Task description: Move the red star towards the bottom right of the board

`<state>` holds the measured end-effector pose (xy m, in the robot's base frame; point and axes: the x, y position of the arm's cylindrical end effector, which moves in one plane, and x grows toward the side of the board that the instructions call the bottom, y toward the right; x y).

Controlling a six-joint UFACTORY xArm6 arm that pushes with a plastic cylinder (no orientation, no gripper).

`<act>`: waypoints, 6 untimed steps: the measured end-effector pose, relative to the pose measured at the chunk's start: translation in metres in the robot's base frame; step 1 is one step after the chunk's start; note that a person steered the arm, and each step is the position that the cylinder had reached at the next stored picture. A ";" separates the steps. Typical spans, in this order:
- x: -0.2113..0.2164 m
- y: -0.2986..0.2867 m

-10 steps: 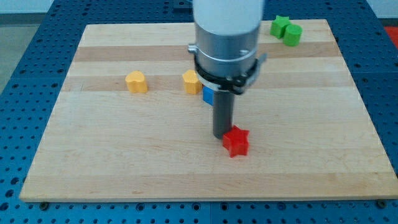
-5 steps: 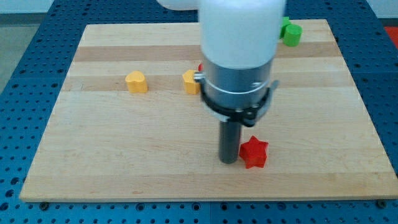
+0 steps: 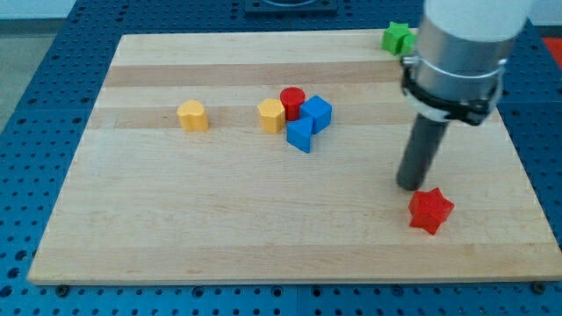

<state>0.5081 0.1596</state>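
My tip (image 3: 410, 186) rests on the board (image 3: 176, 228) well toward its right edge and nearer the bottom edge than the top. There are no jaws to report: the arm ends in a plain dark rod, so nothing can be apart, together or clamped. The red star (image 3: 430, 211) lies just below and to the right of my tip, close beside it; whether the two touch cannot be told from this view.

Compared with the two earlier pictures, both my tip and the red star have shifted markedly toward the right edge, the star having started near the board's middle. The star now sits in the bottom right quarter, though short of the corner itself. Judged against the task, the move looks largely accomplished; a further short push down and to the right would bring it closer to the corner, with care that it does not slide off the edge.

Farther out, a cluster near the board's centre is now uncovered: a red cylinder (image 3: 292, 101), two blue blocks (image 3: 316, 114) (image 3: 300, 135) and a yellow block (image 3: 271, 115) beside them. A second yellow block, heart-shaped (image 3: 192, 115), lies apart toward the left edge. A green block (image 3: 397, 37) sits at the top edge near the right corner, partly hidden by the arm.
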 end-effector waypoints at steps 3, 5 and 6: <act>-0.011 -0.003; 0.044 -0.014; 0.034 -0.020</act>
<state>0.5421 0.1394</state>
